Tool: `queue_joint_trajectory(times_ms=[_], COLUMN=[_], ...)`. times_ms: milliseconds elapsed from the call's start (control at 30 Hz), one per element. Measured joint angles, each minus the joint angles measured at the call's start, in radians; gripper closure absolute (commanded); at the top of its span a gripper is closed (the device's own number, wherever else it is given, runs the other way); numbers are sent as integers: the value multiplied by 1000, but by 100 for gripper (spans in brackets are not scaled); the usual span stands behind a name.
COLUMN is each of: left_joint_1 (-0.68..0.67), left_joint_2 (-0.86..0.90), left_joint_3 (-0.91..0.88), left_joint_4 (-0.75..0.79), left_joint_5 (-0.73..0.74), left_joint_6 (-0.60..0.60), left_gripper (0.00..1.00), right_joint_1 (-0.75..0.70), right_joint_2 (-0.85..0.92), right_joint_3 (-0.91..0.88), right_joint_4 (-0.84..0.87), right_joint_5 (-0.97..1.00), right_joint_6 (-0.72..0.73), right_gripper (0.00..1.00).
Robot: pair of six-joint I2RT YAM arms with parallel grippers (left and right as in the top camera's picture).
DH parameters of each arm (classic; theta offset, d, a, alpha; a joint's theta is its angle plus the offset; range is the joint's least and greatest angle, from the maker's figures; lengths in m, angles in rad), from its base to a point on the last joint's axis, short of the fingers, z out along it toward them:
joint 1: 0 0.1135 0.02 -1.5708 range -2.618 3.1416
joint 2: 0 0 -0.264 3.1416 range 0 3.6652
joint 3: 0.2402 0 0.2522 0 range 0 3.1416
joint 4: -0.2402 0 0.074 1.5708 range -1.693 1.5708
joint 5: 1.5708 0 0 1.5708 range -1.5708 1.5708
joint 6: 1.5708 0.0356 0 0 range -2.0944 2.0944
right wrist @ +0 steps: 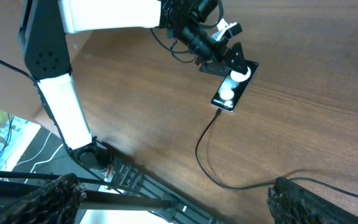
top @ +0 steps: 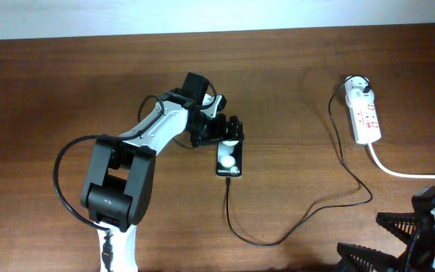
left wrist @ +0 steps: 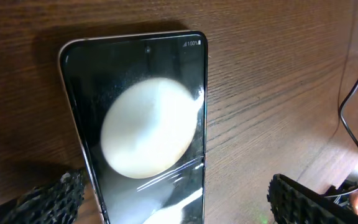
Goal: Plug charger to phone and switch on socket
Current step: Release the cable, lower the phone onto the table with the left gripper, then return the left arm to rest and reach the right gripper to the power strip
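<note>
Item, left claw [top: 227,136]: I am holding it spread open over the far end of the phone [top: 229,159], one finger [left wrist: 48,202] on each side and nothing clamped between them; whether either finger is brushing the phone's edge, I cannot tell. Item, phone: it is lying flat and face up near the middle of the table [top: 51,91], two white round spots showing on its dark glass and a small 100% reading glowing in one corner in my left wrist view. Item, charger [top: 308,215]: its thin black cable is meeting the phone's near short edge, looping toward the front of the table, then climbing along the right side to its adapter [top: 358,88], which is sitting in the far end of the socket [top: 368,119]. Item, socket: it is lying near the table's far right corner, well apart from the phone, with its thick white cord [top: 399,171] trailing off to the right; the switch position is too small to read. Item, right claw [right wrist: 173,202]: I am holding it wide open and empty above the front right of the table.
</note>
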Motion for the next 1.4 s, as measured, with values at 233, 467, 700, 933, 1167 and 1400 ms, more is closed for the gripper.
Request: queue_joint_trajectory(times_ms=[233,467,700,933,1167,1400], left_joint_1=[87,120,119,119,325,343], left_joint_2=[-142,-778,-1508,-1672,-1680,-1957], left_joint_3=[-31,-30,-222,-245,-245,-247], left_joint_4=[-198,-399,-515,-907,-906,-907], left_joint_5=[-251,-557,-786,-816,-817,-817], left_joint_6=[4,4,-27,-27,-27,-27], left_gripper=[1,1,1,1,1,1], right_joint_1=[0,0,0,0,0,0], right_joint_2=[0,0,0,0,0,0], right_joint_3=[0,0,0,0,0,0], right_joint_4=[0,0,2,0,0,0], right_joint_5=[0,0,1,0,0,0], right_joint_6=[0,0,0,0,0,0], right_gripper=[1,1,1,1,1,1])
